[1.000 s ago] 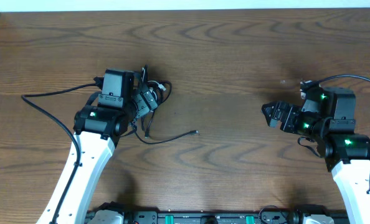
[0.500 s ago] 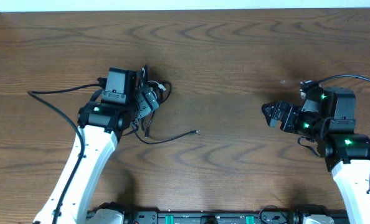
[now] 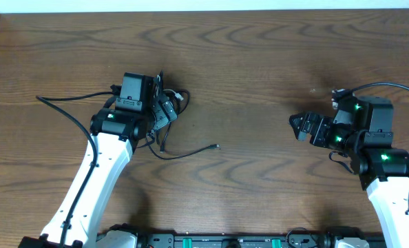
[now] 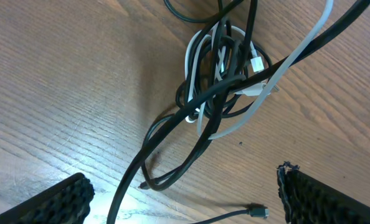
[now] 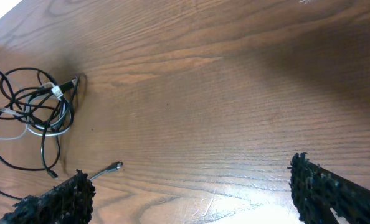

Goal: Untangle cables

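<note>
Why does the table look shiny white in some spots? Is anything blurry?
Left wrist: light glare whitens the table near the bottom edge, between the fingers; the cables look sharp. Right wrist: glare along the bottom edge, cables small but clear. Overhead: even light, no strong glare.

black and white cables (image 4: 225, 74), knotted, on table

A dark brown wooden table (image 3: 259, 83) with wavy grain meets a white strip (image 3: 191, 5) along its far edge.
</note>
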